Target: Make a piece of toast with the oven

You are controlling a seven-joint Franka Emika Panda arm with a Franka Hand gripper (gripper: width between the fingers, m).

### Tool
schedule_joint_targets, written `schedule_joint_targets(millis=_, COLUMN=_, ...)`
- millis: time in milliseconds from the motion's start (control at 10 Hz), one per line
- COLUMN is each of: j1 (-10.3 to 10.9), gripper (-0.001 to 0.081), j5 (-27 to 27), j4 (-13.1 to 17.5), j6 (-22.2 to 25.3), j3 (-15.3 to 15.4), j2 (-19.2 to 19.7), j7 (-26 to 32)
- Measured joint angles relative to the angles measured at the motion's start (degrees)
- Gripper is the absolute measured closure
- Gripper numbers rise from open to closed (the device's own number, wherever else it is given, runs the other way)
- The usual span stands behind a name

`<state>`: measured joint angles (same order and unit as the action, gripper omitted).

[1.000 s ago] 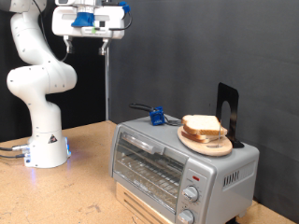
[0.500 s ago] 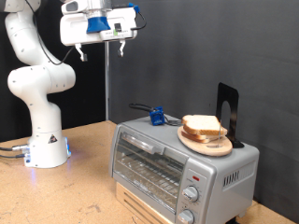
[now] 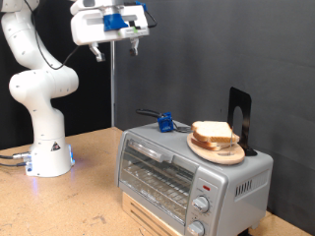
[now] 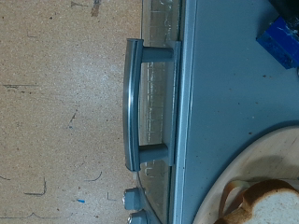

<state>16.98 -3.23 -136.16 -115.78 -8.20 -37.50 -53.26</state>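
The silver oven (image 3: pixel 167 172) stands on the wooden table with its glass door shut; its door handle (image 4: pixel 140 103) and grey top show in the wrist view. A round wooden board (image 3: pixel 224 152) rests on the oven's top, toward the exterior view's right. On it lies the pale piece of toast (image 3: pixel 211 131), which seems to rest on a second slice, and a corner of bread (image 4: pixel 271 201) shows in the wrist view. My gripper (image 3: pixel 115 49) hangs open and empty high above the table, up and to the exterior view's left of the oven. Its fingers do not show in the wrist view.
A small blue object (image 3: pixel 165 123) with a black cable lies on the oven's top at the back. A black upright stand (image 3: pixel 239 118) rises behind the board. Round knobs (image 3: pixel 202 195) sit on the oven's front right. The arm's white base (image 3: pixel 47 152) stands at the left. A thin pole (image 3: pixel 113 88) rises behind the oven.
The gripper has moved toward the exterior view's right, closer to above the oven, and its hand has turned a good deal. The bread, board and oven have not moved.
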Motion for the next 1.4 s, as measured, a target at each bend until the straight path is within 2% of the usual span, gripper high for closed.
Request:
schedule_joint_targets(millis=300, j1=-0.6, gripper=-0.0004, j5=1.1, j4=-0.6, j6=-0.5, j3=0.2, j2=-0.4, j7=-6.8)
schedule_joint_targets(millis=400, j1=-0.8, gripper=-0.0004, j5=1.0, j4=-1.7, j6=-2.3, j3=0.4, j2=0.0, j7=-9.2)
schedule_joint_targets(millis=600, j1=-1.4, gripper=-0.0004, j5=-1.0, j4=-3.8, j6=-5.2, j3=1.0, j2=2.6, j7=-11.7)
schedule_joint_targets(millis=900, j1=-1.6, gripper=-0.0004, j5=-2.9, j4=-4.8, j6=-9.2, j3=0.9, j2=8.5, j7=-11.7)
schedule_joint_targets(millis=1400, j1=-2.6, gripper=-0.0004, j5=-6.1, j4=-8.4, j6=-16.3, j3=0.3, j2=12.7, j7=-10.7)
